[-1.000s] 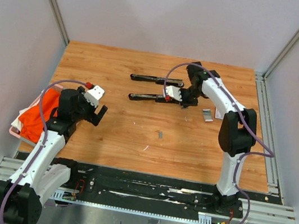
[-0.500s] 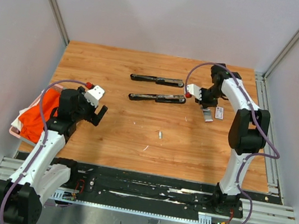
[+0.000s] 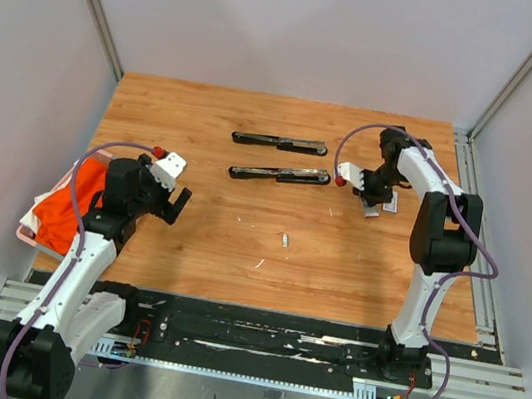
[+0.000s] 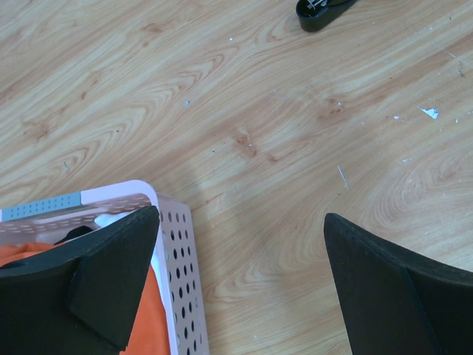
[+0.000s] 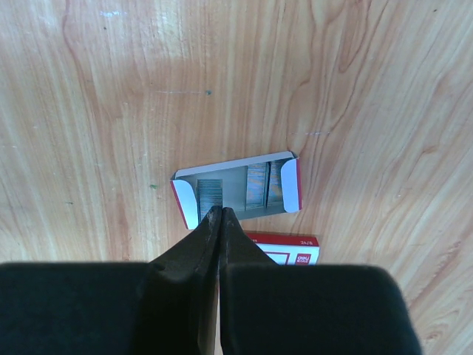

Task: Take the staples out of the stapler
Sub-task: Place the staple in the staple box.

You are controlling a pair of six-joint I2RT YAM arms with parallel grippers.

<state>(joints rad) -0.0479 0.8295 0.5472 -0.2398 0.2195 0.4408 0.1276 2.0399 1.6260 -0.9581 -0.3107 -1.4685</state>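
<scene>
Two black staplers lie opened flat at the back, one (image 3: pixel 280 142) behind the other (image 3: pixel 280 173). A short grey staple strip (image 3: pixel 284 240) lies loose mid-table. My right gripper (image 3: pixel 375 197) (image 5: pixel 220 211) is shut, its tips at the near edge of a small open white-and-red tray (image 5: pixel 292 185) that holds grey staples (image 5: pixel 211 192). A grey staple strip is held at its fingertips. My left gripper (image 3: pixel 174 205) (image 4: pixel 240 222) is open and empty over bare wood at the left, far from the staplers.
The white box sleeve with red print (image 5: pixel 284 250) lies right beside the tray. A pink perforated basket (image 4: pixel 174 244) with orange cloth (image 3: pixel 73 204) sits at the table's left edge, under my left finger. One stapler's end (image 4: pixel 321 11) shows in the left wrist view.
My right gripper has left the nearer stapler and moved right and a little nearer, to the open staple tray. The left arm has not moved.
</scene>
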